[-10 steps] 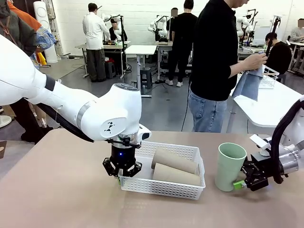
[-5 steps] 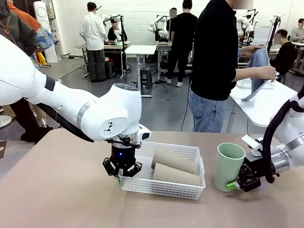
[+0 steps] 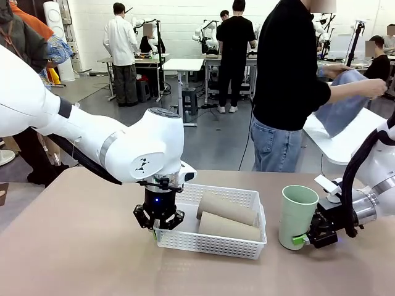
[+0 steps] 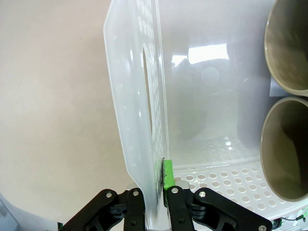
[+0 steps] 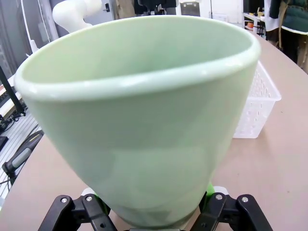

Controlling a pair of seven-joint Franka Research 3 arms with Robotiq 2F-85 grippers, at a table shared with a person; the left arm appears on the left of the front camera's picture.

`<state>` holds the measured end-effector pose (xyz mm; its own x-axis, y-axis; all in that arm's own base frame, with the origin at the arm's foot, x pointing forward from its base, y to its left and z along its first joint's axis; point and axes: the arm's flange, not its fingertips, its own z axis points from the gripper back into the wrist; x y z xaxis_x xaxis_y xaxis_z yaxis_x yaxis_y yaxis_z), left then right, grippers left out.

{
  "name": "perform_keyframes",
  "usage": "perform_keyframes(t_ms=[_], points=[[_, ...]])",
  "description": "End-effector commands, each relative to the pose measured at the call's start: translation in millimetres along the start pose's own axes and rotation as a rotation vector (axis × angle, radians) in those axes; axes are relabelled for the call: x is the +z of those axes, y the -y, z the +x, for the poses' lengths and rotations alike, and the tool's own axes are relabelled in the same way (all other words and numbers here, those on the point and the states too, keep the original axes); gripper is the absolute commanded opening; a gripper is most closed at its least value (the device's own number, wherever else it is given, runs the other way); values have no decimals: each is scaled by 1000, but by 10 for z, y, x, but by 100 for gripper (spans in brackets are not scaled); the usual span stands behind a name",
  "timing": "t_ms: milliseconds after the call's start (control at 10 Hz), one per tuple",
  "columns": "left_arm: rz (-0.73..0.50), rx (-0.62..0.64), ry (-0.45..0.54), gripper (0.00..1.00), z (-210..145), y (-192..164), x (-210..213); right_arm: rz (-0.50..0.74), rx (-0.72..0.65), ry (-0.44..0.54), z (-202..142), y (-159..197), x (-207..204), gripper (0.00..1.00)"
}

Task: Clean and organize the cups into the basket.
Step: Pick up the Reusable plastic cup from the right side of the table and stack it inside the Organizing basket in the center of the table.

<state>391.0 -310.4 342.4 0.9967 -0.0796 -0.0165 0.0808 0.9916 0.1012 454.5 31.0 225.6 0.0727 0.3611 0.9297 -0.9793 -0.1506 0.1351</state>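
Mint green cup [image 3: 299, 216] is standing upright on the table [image 3: 80, 246] at lower right of the front view, just off the right end of the basket [image 3: 203, 243] but not touching it. Long axis is straight up and down, open mouth pointing up, narrow base on the tabletop.

The right gripper [image 3: 307, 237] comes in low from the right edge, and its fingers sit either side of the bottom part of the cup. In the right wrist view the mint green cup [image 5: 144, 120] rises wide from between the green pads [image 5: 210, 186], which are right up against its base. Honestly can't tell if they're actually squeezing it or just flanking it.

The basket sits around the lower middle of the front view with two brown cups in it, lying on their sides next to each other, one nearer the far wall [image 3: 226, 208] and one nearer the front wall [image 3: 229, 227]. Their long axes run along the basket's length, left to right in the frame. In the left wrist view both open mouths [image 4: 288, 48] [image 4: 286, 149] face the camera, so they point toward the basket's left end.

The left gripper [image 3: 155, 229] hangs straight down over that left end. Its fingers [image 4: 156, 187] are pressed together on the basket's short wall [image 4: 139, 96], one each side, near the handle cut-out.

A person [image 3: 287, 80] at upper right holds a blue-grey cloth [image 3: 345, 108]
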Motion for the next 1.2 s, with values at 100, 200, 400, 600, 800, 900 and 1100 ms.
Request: perform_keyframes(t_ms=[100,200,400,600,800,900,1100], points=[[9,2,-6,0,-15,-4,-20,-94,-62,30,393,-393,43,0],[9,2,-6,0,-15,-4,-20,-153,-62,60,746,-666,158,0],[9,2,-6,0,-15,-4,-20,-229,-34,97,1249,-996,417,0],[9,2,-6,0,-15,-4,-20,-252,-70,120,1588,-1085,632,0],[9,2,-6,0,-15,-4,-20,-266,-97,94,1725,-1087,665,0],[9,2,-6,0,-15,-4,-20,-256,-45,97,1678,-1123,707,0],[9,2,-6,0,-15,-4,-20,-256,-45,97,1678,-1123,707,0]])
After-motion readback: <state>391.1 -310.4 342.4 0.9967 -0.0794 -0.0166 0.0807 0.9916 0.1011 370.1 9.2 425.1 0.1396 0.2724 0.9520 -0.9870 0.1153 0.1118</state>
